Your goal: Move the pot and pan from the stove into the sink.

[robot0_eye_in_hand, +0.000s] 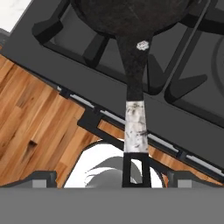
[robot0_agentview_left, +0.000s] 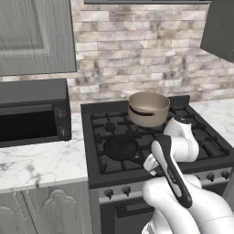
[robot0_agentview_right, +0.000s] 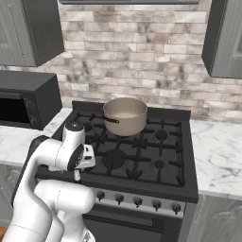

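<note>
The black pan [robot0_agentview_left: 119, 147] [robot0_agentview_right: 113, 158] sits on the front left burner of the stove [robot0_agentview_left: 103, 121] [robot0_agentview_right: 160, 151]. In the hand view the pan [robot0_eye_in_hand: 131, 17] is at the top, and its handle with the whitish marbled middle and black tip [robot0_eye_in_hand: 134, 127] runs down the middle. My gripper [robot0_eye_in_hand: 111, 177] is open, hovering over the stove's front edge. Its finger tips [robot0_eye_in_hand: 41, 177] stand wide to either side of the handle's end, touching nothing. The tan pot [robot0_agentview_left: 148, 109] [robot0_agentview_right: 125, 115] stands on a back burner, beyond the pan. The sink is out of view.
A black microwave [robot0_agentview_left: 32, 116] [robot0_agentview_right: 23, 101] stands on the white marble counter [robot0_agentview_left: 41, 164] left of the stove. More counter [robot0_agentview_right: 217, 156] lies to the right. Knobs [robot0_agentview_right: 137, 202] line the stove front. Wood floor [robot0_eye_in_hand: 39, 118] shows below the stove edge.
</note>
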